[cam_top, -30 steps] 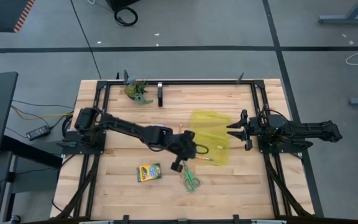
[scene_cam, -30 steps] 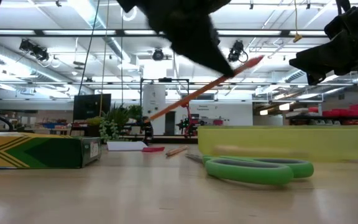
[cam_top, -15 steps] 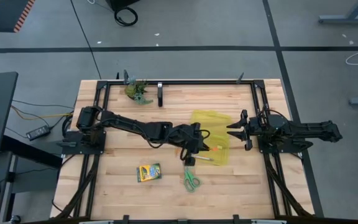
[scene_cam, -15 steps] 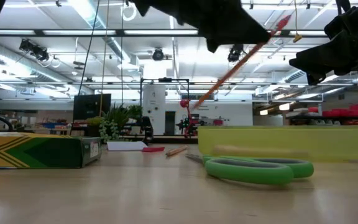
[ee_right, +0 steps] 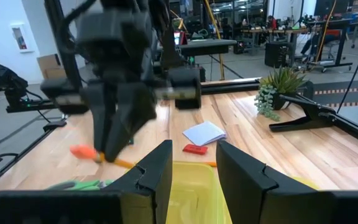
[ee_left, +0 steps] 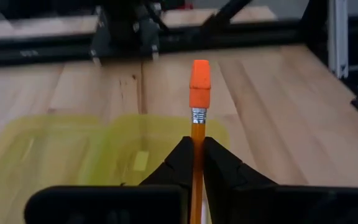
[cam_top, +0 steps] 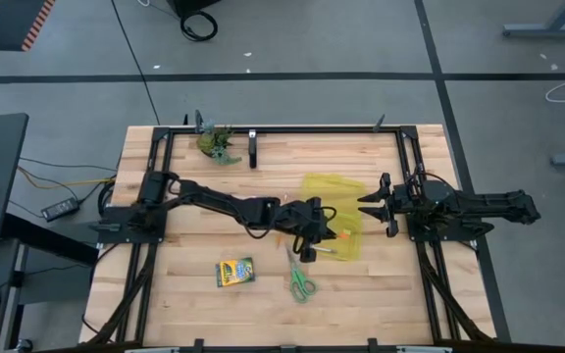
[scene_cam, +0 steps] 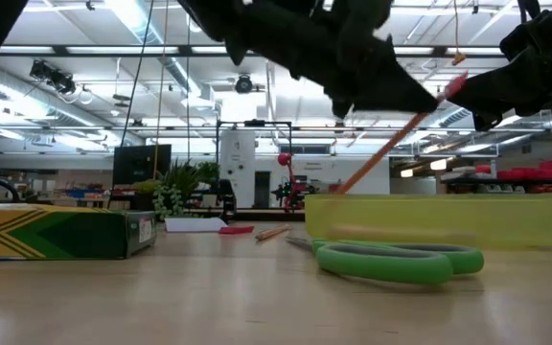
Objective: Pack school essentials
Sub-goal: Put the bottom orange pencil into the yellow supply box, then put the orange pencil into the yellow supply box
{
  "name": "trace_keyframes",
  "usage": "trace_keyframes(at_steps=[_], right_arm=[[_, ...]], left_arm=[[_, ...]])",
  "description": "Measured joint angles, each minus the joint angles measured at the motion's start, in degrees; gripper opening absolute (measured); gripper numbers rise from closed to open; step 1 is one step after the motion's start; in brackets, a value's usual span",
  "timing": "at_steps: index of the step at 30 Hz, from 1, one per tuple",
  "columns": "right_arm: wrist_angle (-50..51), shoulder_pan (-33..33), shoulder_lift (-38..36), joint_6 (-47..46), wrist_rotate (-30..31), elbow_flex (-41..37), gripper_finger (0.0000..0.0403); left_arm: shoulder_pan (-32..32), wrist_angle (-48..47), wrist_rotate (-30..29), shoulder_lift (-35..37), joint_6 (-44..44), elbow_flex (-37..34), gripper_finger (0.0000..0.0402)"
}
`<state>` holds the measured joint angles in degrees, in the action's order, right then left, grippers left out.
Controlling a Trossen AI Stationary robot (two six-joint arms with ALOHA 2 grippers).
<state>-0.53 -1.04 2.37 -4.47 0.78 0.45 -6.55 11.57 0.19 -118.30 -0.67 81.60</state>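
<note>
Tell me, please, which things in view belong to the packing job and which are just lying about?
Job: pencil in the left hand, crayon box, scissors, white pad, second pencil, yellow pouch.
Lying about: leafy figure, black clamp.

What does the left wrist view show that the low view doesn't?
Only the left wrist view shows the grip up close: the left gripper shut on the pencil, its orange eraser end sticking out over the open yellow pouch, with the pouch's inside visible.

Only the low view shows the crayon box and green scissors lying on the table, plus a white pad and a plant farther back.

Both show the held pencil and the yellow pouch under it.
</note>
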Motion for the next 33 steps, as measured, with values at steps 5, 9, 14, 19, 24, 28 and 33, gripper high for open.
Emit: trace_keyframes(at_steps=[5,9,14,19,24,28,33], right_arm=[[0.0,0.0,0.0,0.0,0.0,0.0,0.0131],[0.0,0.0,0.0,0.0,0.0,0.0,0.0131],[0.1,0.0,0.1,0.0,0.0,0.0,0.0131],[0.0,0.0,0.1,0.0,0.0,0.0,0.0131],[0.0,0.0,0.1,0.0,0.0,0.0,0.0131],[0.0,0.0,0.1,0.0,0.0,0.0,0.0131],[0.0,0.0,0.3,0.0,0.0,0.0,0.0131]], left_arm=[[-0.1,0.9,0.1,-1.9,-0.6,0.0,0.0026],[-0.1,0.7,0.2,-2.6,-2.1,0.0,0.0044],[-0.3,0.6,1.1,-2.6,-3.5,0.0,0.0080],[-0.5,-0.2,1.2,-2.6,-4.6,0.0,0.0122],[0.0,-7.8,0.6,-0.7,-7.9,0.0,0.0131],[0.4,-12.9,0.5,0.4,-11.8,-0.8,0.0113],[1.1,-13.4,0.6,4.0,-12.1,-5.0,0.0091]])
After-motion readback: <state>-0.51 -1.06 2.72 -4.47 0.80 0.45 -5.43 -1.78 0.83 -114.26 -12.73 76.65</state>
